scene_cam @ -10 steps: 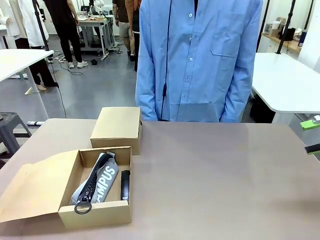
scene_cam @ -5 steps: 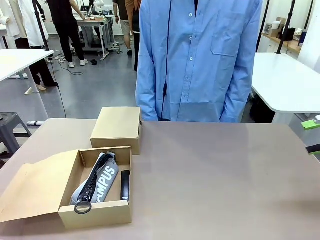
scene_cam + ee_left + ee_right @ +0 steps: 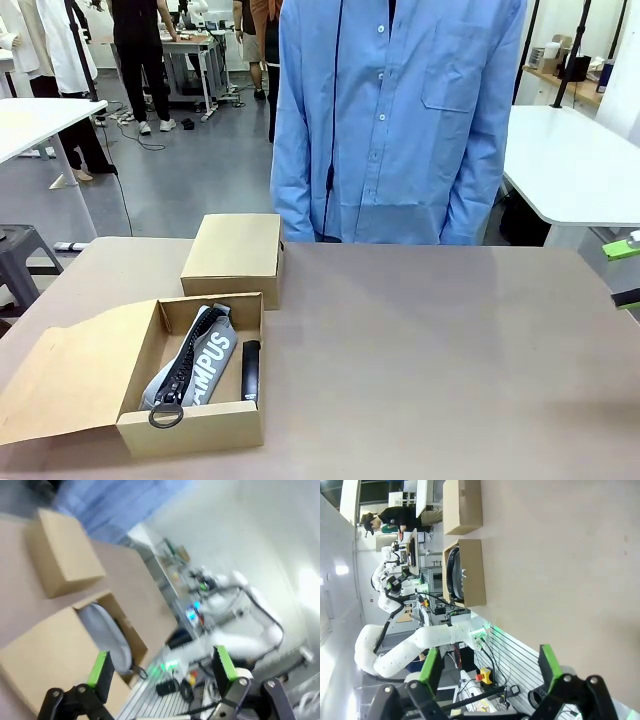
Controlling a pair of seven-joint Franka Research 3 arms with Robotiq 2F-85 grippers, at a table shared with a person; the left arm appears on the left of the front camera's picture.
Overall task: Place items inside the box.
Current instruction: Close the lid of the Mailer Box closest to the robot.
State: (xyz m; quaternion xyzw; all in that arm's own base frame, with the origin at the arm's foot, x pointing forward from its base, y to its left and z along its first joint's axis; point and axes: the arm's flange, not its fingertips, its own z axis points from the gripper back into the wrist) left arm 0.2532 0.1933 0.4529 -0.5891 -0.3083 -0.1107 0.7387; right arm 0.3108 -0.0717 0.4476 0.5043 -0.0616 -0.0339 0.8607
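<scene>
An open box (image 3: 195, 425) is sitting on the near-left part of the desk (image 3: 430, 340), with its flap (image 3: 65, 370) folded out flat to the left. Inside it, a grey pouch (image 3: 205, 360) lettered "CAMPUS" is lying at a slant, its black zip and ring pull (image 3: 166, 413) resting at the front wall. A stapler (image 3: 250, 371) is lying beside the pouch, along the box's right wall. A second, closed box (image 3: 236, 255) is standing just behind the open one, near the desk's far edge.

A person in a blue shirt (image 3: 400, 120) is standing at the far side of the desk, arms hanging down.

The right claw (image 3: 626, 270) is being seen at the right edge of the front view, over the desk's right border, well apart from the boxes; a green pad (image 3: 620, 247) is showing there. In the right wrist view the right claw (image 3: 487, 667) is being held released and empty, its fingers (image 3: 428, 664) spread wide, with both boxes lying far off across the bare desk.

In the left wrist view, which is blurred, the left claw (image 3: 162, 672) is likewise being held released and empty, its green pads (image 3: 101, 669) wide apart. The open box (image 3: 127, 630) with the grey pouch (image 3: 107, 635) is lying beyond it, and the closed box (image 3: 65, 560) farther on.
</scene>
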